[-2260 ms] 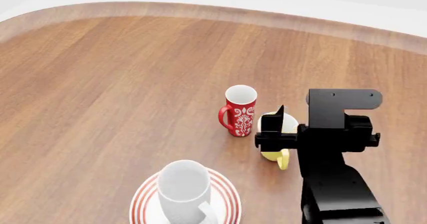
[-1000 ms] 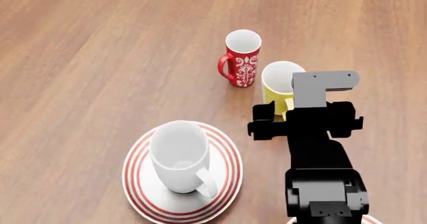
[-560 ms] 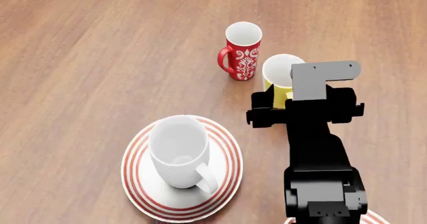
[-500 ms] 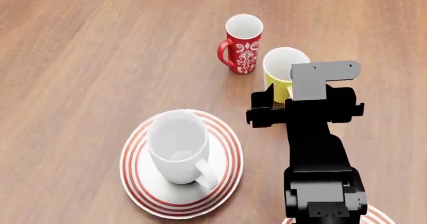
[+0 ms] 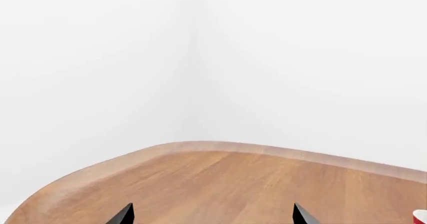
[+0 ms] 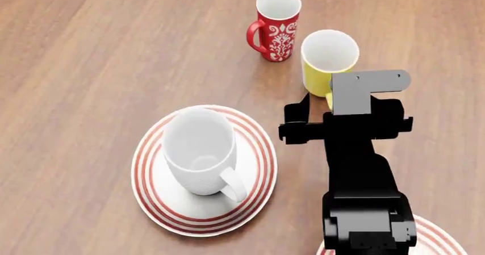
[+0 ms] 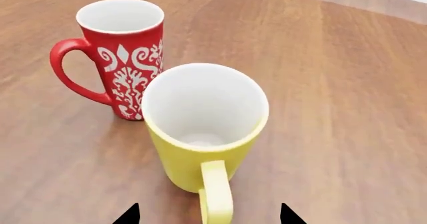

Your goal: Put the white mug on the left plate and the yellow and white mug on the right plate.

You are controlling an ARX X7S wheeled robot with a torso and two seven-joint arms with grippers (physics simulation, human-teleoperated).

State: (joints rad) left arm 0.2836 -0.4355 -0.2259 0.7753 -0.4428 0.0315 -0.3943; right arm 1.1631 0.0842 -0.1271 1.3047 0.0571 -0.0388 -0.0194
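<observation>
While your right arm reached out over the wooden table, the largest thing on the tabletop was the left plate, which lay off to the left of the right gripper's fingers and nearer the robot than their tips. The white mug stood upright on that plate, handle turned toward the robot, so that half of the job was already done. The right plate showed only as a red-ringed sliver behind the fingers, beside the arm's base, with nothing visibly on it.

You held the right gripper with its fingers spread wide, the two tips well apart and gripping nothing. The yellow and white mug stood upright on the table just ahead of those fingertips, its handle pointing straight back into the gap between them, though neither tip touched it. The red mug with the white pattern stood just beyond the yellow one and to the left of the fingers, very close to it; you could not tell whether they touched.

Your left gripper showed only two dark fingertips, set wide apart and empty, over the tabletop, short of its curved far edge.
</observation>
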